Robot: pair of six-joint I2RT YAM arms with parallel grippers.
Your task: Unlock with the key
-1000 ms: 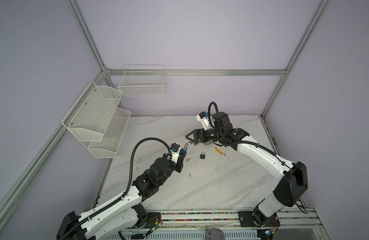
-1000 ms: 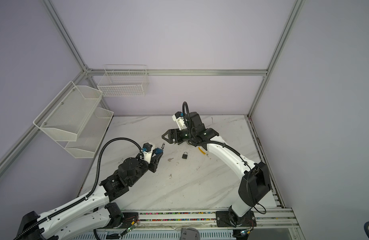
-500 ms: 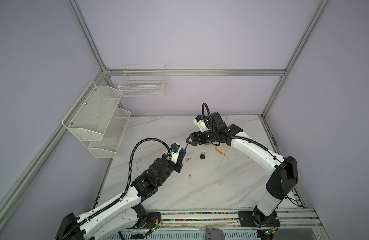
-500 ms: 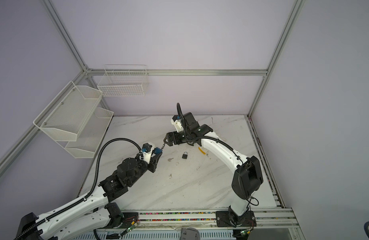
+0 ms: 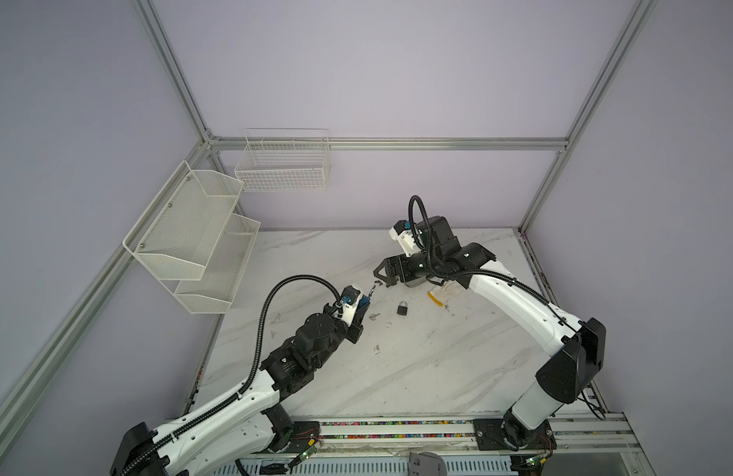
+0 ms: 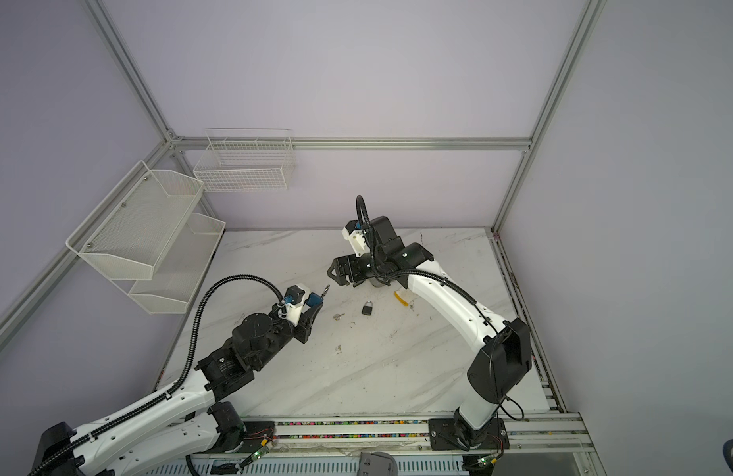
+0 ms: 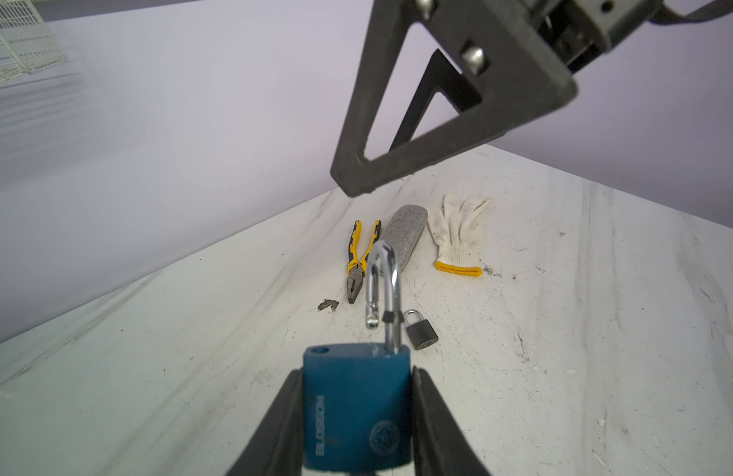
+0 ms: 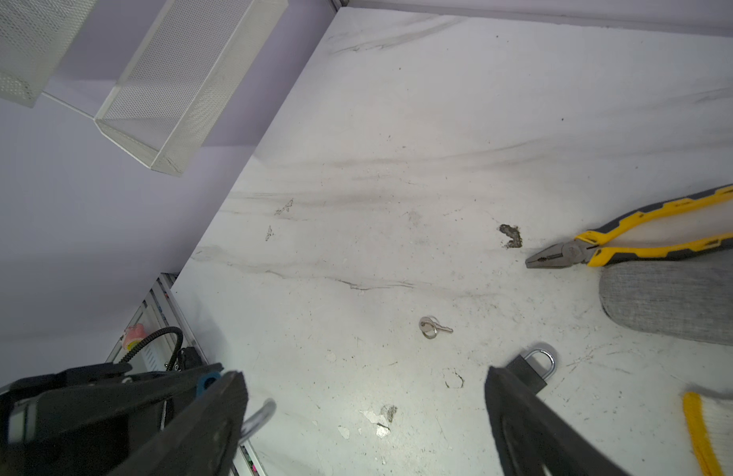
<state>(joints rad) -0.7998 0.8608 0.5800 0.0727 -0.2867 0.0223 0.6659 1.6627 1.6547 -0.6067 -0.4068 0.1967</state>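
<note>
Blue padlock, shackle open, is clamped between jaws; silver key lies flat on table.

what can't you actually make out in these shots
- Blue padlock keyhole: in the left wrist view its underside is cut off by the frame edge, between the left fingers.
- Key teeth: too small in both top views.
- Black padlock body: in the right wrist view it is partly behind one of the right fingers.
- Pliers: not visible in either top view, covered by the right arm.
</note>
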